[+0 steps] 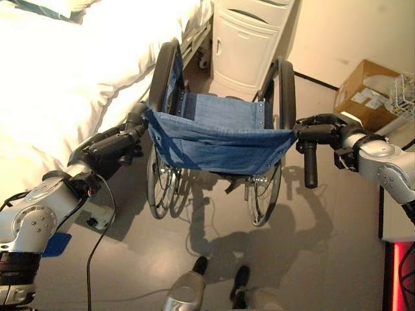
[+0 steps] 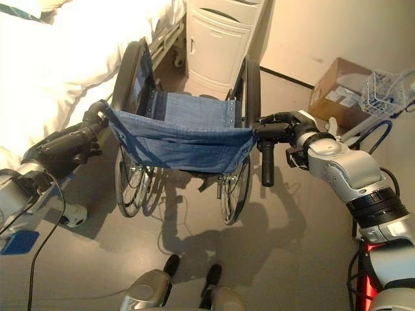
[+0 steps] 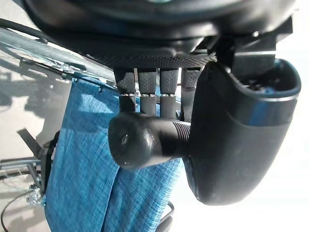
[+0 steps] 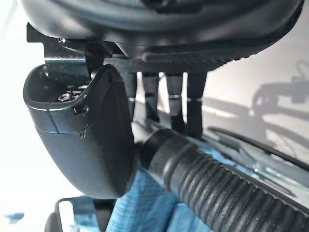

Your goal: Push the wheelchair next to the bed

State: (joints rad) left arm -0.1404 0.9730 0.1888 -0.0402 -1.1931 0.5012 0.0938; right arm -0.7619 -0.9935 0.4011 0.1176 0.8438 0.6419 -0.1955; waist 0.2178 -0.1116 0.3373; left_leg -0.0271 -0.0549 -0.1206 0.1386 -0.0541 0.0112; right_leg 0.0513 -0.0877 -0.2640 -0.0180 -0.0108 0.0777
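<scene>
A: Head views first. What's cut off?

B: The wheelchair (image 1: pixel 217 133) is seen from behind and above; its blue back cloth (image 1: pixel 217 139) hides only the near part of the seat. Two big wheels (image 1: pixel 159 184) show below the cloth. The bed (image 1: pixel 71 71) runs off the upper left edge, and the wheelchair's left side sits just beside its white cover.

A: Room around it?

B: A white cabinet (image 1: pixel 246 39) stands straight ahead past the wheels. A cardboard box (image 1: pixel 366 91) and a wire basket (image 1: pixel 405 91) sit side by side on the right, with the wall behind.

A: The hands?

B: The left hand (image 1: pixel 113 152) meets the left corner of the cloth. The right hand (image 2: pixel 292 133) is at the right corner, where one black ribbed grip (image 2: pixel 267 165) hangs downward.

A: Left wrist view?

B: The left hand's fingers (image 3: pixel 147 87) and thumb are curled round a smooth black push handle (image 3: pixel 140 140), the blue cloth behind it.

A: Right wrist view?

B: The right hand's fingers (image 4: pixel 169 96) and thumb (image 4: pixel 84 130) close round the ribbed handle (image 4: pixel 207 179); its far end is cut off
</scene>
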